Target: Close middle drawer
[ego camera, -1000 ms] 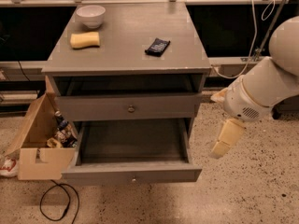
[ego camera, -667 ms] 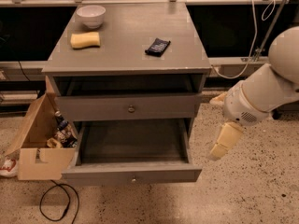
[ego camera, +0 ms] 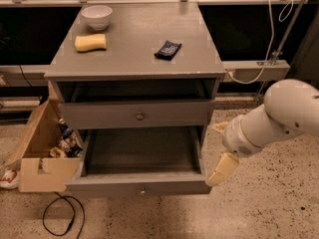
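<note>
A grey cabinet (ego camera: pixel 134 59) stands ahead. Its upper drawer front (ego camera: pixel 99 114) with a round knob (ego camera: pixel 140 116) sits slightly out, with a dark gap above it. The drawer below (ego camera: pixel 144 156) is pulled far out and is empty; its front (ego camera: pixel 99 187) has a small knob (ego camera: pixel 143 189). I cannot tell whether another drawer lies beneath it. My gripper (ego camera: pixel 215 153) hangs at the right end of the pulled-out drawer, beside the cabinet's right side. Its tan fingers (ego camera: pixel 223 169) are spread apart and hold nothing.
On the cabinet top are a white bowl (ego camera: pixel 96 16), a yellow sponge (ego camera: pixel 90 42) and a dark packet (ego camera: pixel 168 49). An open cardboard box (ego camera: pixel 37 158) with items stands at the left, with a black cable (ego camera: pixel 62 218) on the floor. A rail (ego camera: pixel 259 69) runs behind.
The view has not changed. My gripper has moved left and down, nearer the right end of the pulled-out drawer's front. The drawers have not moved.
</note>
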Tool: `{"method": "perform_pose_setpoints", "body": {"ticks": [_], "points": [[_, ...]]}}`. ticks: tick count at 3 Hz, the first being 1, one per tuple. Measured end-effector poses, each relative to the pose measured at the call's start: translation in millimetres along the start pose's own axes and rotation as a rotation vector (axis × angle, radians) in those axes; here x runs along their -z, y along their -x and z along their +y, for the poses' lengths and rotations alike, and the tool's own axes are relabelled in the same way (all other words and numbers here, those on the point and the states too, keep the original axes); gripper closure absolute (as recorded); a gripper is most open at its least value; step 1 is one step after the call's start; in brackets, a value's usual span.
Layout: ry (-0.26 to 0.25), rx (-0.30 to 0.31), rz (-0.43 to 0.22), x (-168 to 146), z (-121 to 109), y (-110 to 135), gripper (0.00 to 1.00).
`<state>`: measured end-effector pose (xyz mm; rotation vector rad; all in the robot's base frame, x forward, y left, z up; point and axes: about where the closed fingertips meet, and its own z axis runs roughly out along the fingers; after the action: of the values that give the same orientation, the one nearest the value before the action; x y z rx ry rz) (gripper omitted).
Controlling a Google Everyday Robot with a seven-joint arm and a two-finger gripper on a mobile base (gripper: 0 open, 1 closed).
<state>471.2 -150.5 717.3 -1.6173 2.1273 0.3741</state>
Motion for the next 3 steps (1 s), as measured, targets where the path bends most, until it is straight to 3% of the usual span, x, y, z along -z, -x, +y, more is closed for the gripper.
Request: {"method": "perform_pose_setpoints", "body": {"ticks": [1, 3], "points": [[0.041, -0.008, -0.024, -53, 6, -11, 0.00], [0.123, -0.063, -0.067, -153, 19, -31, 0.40]]}}
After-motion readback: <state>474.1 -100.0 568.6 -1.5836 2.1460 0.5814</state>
